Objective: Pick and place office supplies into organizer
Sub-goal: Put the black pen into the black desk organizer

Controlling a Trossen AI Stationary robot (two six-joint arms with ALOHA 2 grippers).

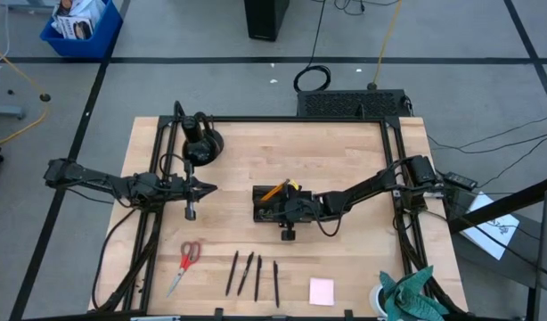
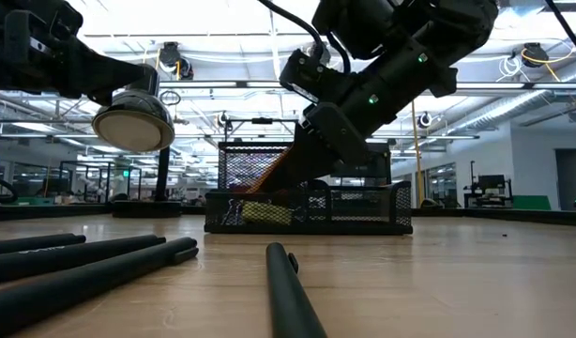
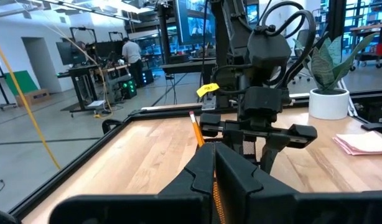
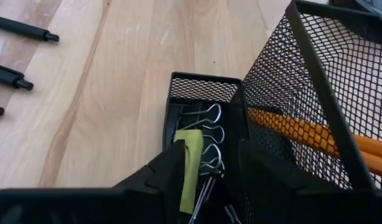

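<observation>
with the right gripper (image 4: 209, 171) apart over the organizer (image 4: 206, 90), clips (image 4: 209, 134) dropped, we fetch a pen (image 1: 275, 283) next; left gripper (image 1: 209, 187) waits together

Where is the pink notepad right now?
In the high view, the pink notepad lies on the table's near edge, right of the four black pens and left of the potted plant.

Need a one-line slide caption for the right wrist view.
Right gripper open over the mesh organizer, yellow-green piece and binder clips below, orange pencils alongside.

The wooden table (image 1: 345, 259) carries scissors (image 1: 184, 265), four pens (image 1: 252, 274) and a pink notepad (image 1: 322, 291), all nearer the front edge than the organizer (image 1: 272, 204).
</observation>
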